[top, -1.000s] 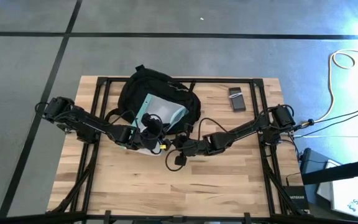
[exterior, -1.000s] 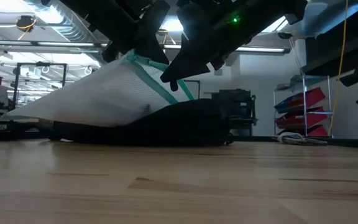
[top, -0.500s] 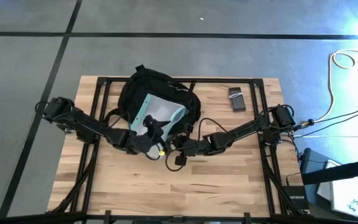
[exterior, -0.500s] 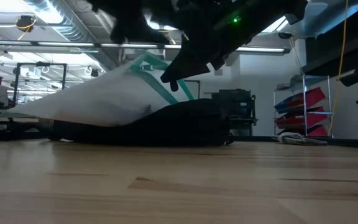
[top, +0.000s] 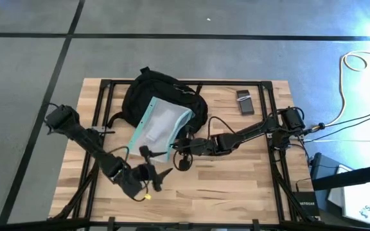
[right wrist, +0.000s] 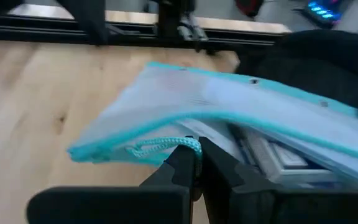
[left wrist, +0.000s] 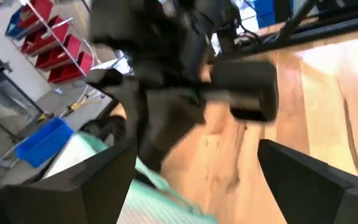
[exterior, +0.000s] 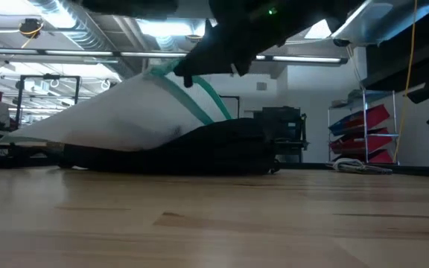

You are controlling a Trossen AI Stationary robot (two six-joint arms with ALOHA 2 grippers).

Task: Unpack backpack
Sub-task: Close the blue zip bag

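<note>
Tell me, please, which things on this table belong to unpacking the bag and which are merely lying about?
In the job:
- backpack, black, at the table's far side
- teal-edged pouch, partly out, lying over the backpack
- right end effector, shut at the pouch's edge
- left end effector, open, away from the pouch

Lying about:
- small dark device near the far right corner

Two dark jointed arms, black cabling, flat black fingers (right wrist: 185, 163)
</note>
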